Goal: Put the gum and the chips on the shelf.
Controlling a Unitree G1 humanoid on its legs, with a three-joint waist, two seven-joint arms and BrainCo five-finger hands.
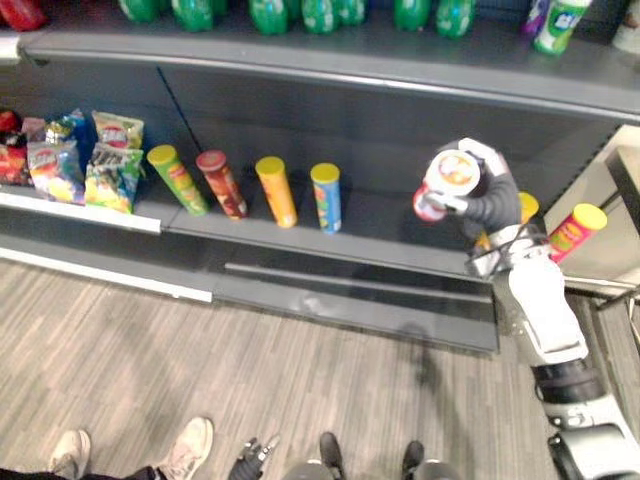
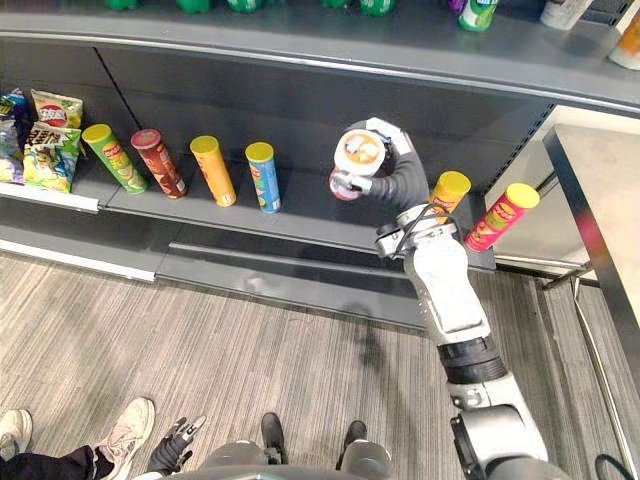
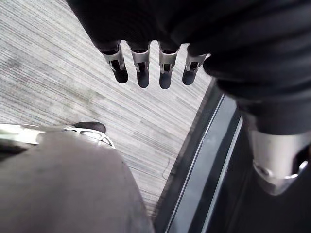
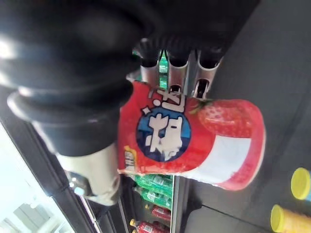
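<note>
At the shelf's (image 1: 385,232) left end lie snack bags (image 1: 88,160), on a lighter board that butts against it. Along the shelf stand a green can (image 1: 178,180), a red can (image 1: 222,184), an orange can (image 1: 277,192) and a blue can (image 1: 326,198), each apart from its neighbour and set back from the shelf's front edge. On the floor well before the shelf, a person's shoes (image 1: 186,448) show, and the left hand (image 2: 172,447) hangs just beside them, fingers (image 3: 141,68) straight and slack, grasping nothing. Right of the blue can the shelf lies bare, front edge to back wall. Over the right side of that bare stretch the right hand (image 2: 400,178) grips the gum tub (image 2: 360,155), fingers curled round its red side, the tub tilted with its lid toward the camera. Whether its base touches the shelf cannot be told. Just past the hand a yellow can (image 2: 447,192) stands on the shelf, partly hidden by the wrist. A pink can (image 2: 503,217) stands at the shelf's right end, close to the edge. The board above the shelf overhangs all of this and carries green bottles (image 1: 270,12).
</note>
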